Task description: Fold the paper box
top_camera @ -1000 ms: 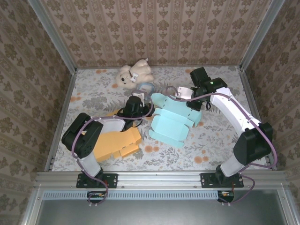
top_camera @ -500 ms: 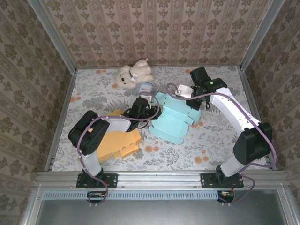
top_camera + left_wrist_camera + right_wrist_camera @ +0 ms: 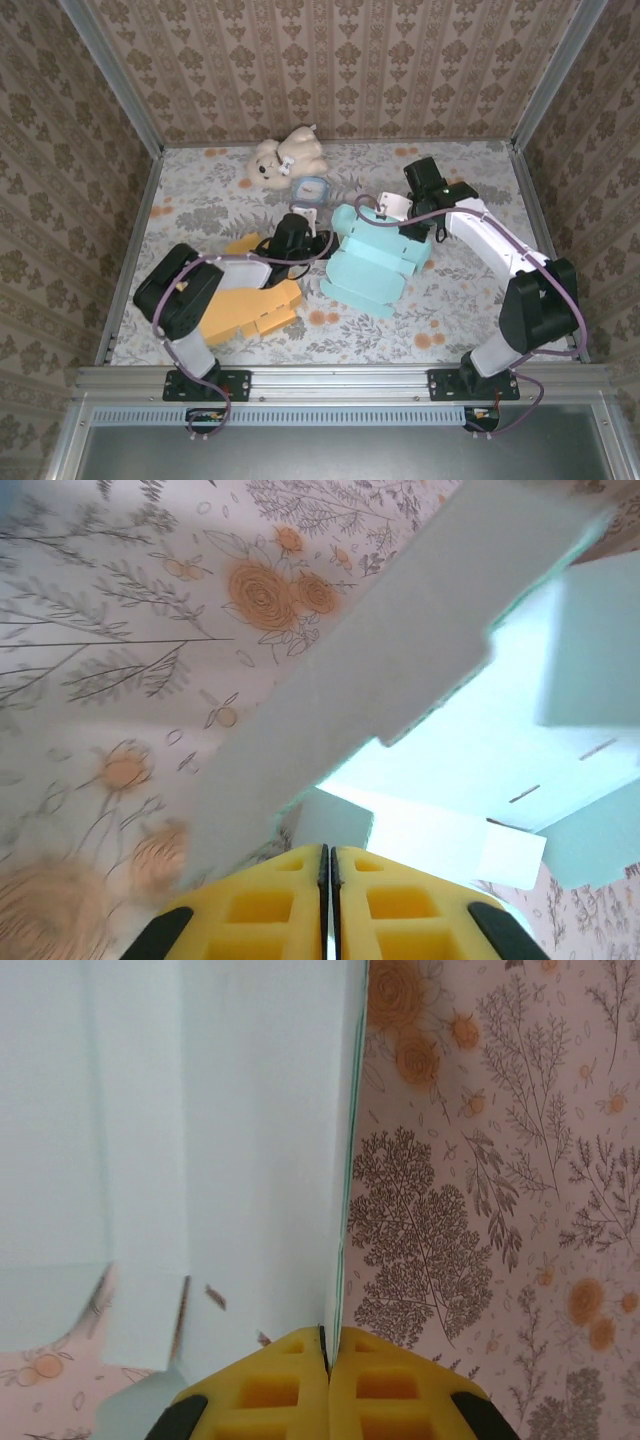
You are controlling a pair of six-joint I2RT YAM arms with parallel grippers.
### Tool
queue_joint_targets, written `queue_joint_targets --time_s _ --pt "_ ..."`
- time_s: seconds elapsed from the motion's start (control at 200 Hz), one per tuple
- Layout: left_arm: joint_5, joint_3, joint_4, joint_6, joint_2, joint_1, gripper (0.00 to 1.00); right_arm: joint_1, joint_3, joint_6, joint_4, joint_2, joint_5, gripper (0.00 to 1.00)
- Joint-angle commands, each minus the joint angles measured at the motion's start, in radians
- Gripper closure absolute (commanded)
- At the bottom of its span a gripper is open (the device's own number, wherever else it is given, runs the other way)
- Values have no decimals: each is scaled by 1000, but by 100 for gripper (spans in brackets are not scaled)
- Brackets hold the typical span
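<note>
The light blue paper box (image 3: pixel 368 265) lies partly folded at the table's middle. My right gripper (image 3: pixel 410 222) is shut on the box's far right flap; in the right wrist view the thin blue panel (image 3: pixel 250 1140) runs edge-on straight into the closed yellow fingers (image 3: pixel 385 1385). My left gripper (image 3: pixel 320 243) is at the box's left edge. Its yellow fingers (image 3: pixel 260 905) are nearly closed, and a small pale flap (image 3: pixel 335 822) sits just ahead of the tips, face-on, under a long raised flap (image 3: pixel 400 650).
A flat orange paper cut-out (image 3: pixel 250 305) lies under the left arm. A cream teddy bear (image 3: pixel 285 158) and a small blue object (image 3: pixel 313 187) sit at the back. Patterned walls and metal rails close in the table.
The right gripper has come slightly lower with the flap. The left gripper moved right to the box's left edge, and the box shifted a little.
</note>
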Motion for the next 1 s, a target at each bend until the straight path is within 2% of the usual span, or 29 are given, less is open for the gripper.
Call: queue_joint_targets --time_s 0.0,0.14,0.295,0.49,0.695,0.995 --pt "-124 -85 41 94 -131 10 89 9 -65 -82 129 -63 59 100" --pt "-177 -157 26 191 -251 15 89 35 -163 -172 325 -119 125 100" --pt "-176 -194 51 254 -277 47 89 72 -281 -284 554 -202 133 100" --pt "-143 -210 148 294 -218 87 89 83 -396 -442 706 -225 75 100" --pt "-87 -206 260 304 -120 115 88 82 -422 -456 809 -140 101 100" --pt "-24 -186 332 319 -37 133 87 80 -499 -519 999 -68 123 100"
